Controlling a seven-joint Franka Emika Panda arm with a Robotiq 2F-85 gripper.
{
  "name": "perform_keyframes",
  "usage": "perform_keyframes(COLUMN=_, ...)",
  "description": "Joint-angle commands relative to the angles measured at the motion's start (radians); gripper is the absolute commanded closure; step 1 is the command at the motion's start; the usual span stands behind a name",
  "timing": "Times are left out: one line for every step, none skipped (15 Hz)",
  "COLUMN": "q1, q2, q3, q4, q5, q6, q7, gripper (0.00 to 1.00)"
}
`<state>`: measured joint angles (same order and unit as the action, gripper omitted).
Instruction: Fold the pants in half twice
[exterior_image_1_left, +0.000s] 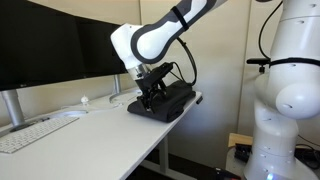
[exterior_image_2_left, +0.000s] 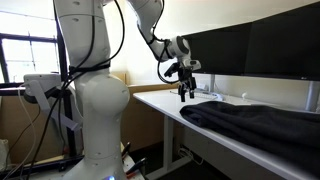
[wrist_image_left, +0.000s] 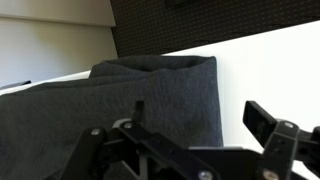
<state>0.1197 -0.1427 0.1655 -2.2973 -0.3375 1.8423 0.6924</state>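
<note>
The white robot arm (exterior_image_1_left: 160, 35) is the biggest thing here. Its thick base stands off the front side of the desk (exterior_image_1_left: 100, 130), and it reaches in over the desktop. The desk is white and long. Black monitors (exterior_image_1_left: 60, 45) stand along its back edge, seen in both exterior views (exterior_image_2_left: 260, 45).

The pants (exterior_image_1_left: 165, 103) lie in a black, wrinkled bundle at the end of the desk nearest the robot's base, reaching the end edge and lying along the front edge in an exterior view (exterior_image_2_left: 250, 120). In the wrist view the pants (wrist_image_left: 110, 100) look folded into layers with one straight side, and bare desktop (wrist_image_left: 270, 70) shows beside them.

A white keyboard (exterior_image_1_left: 35, 130) sits at the opposite end of the desk, well apart from the pants.

The gripper (exterior_image_1_left: 152, 92) hangs over the end of the pants toward the middle of the desk, pointing down (exterior_image_2_left: 185, 92). Its fingers stand wide apart with nothing between them (wrist_image_left: 175, 140). Whether the tips touch the cloth cannot be told.
</note>
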Motion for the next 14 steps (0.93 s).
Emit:
perform_keyframes(q1=-0.005, q2=0.02, q3=0.005, q4=0.006, q5=-0.019, q6=0.03, q7=-0.001, gripper=0.0)
perform_keyframes(q1=-0.004, q2=0.03, q3=0.008, q4=0.019, q5=-0.041, q6=0.032, q7=0.001, gripper=0.0)
perform_keyframes(q1=-0.003, q2=0.033, q3=0.008, q4=0.023, q5=-0.053, q6=0.035, q7=0.002, gripper=0.0)
perform_keyframes(q1=-0.002, q2=0.039, q3=0.011, q4=0.033, q5=-0.078, q6=0.035, q7=0.0, gripper=0.0)
perform_keyframes(q1=-0.001, q2=0.044, q3=0.012, q4=0.041, q5=-0.096, q6=0.034, q7=-0.001, gripper=0.0)
perform_keyframes(q1=-0.001, q2=0.05, q3=0.013, q4=0.05, q5=-0.118, q6=0.033, q7=-0.003, gripper=0.0)
perform_keyframes(q1=0.0, q2=0.055, q3=0.012, q4=0.057, q5=-0.127, q6=0.036, q7=-0.005, gripper=0.0)
perform_keyframes(q1=0.0, q2=0.064, q3=0.012, q4=0.064, q5=-0.137, q6=0.035, q7=-0.008, gripper=0.0)
perform_keyframes(q1=0.0, q2=0.068, q3=0.009, q4=0.065, q5=-0.139, q6=0.041, q7=-0.013, gripper=0.0)
perform_keyframes(q1=0.0, q2=0.077, q3=0.007, q4=0.07, q5=-0.138, q6=0.042, q7=-0.012, gripper=0.0)
perform_keyframes(q1=0.009, q2=0.135, q3=0.017, q4=0.137, q5=-0.136, q6=0.026, q7=0.001, gripper=0.0)
perform_keyframes(q1=0.011, q2=0.145, q3=0.016, q4=0.143, q5=-0.136, q6=0.028, q7=0.001, gripper=0.0)
perform_keyframes(q1=0.015, q2=0.163, q3=0.015, q4=0.164, q5=-0.135, q6=0.027, q7=-0.001, gripper=0.0)
perform_keyframes(q1=0.02, q2=0.194, q3=0.016, q4=0.201, q5=-0.136, q6=0.019, q7=0.001, gripper=0.0)
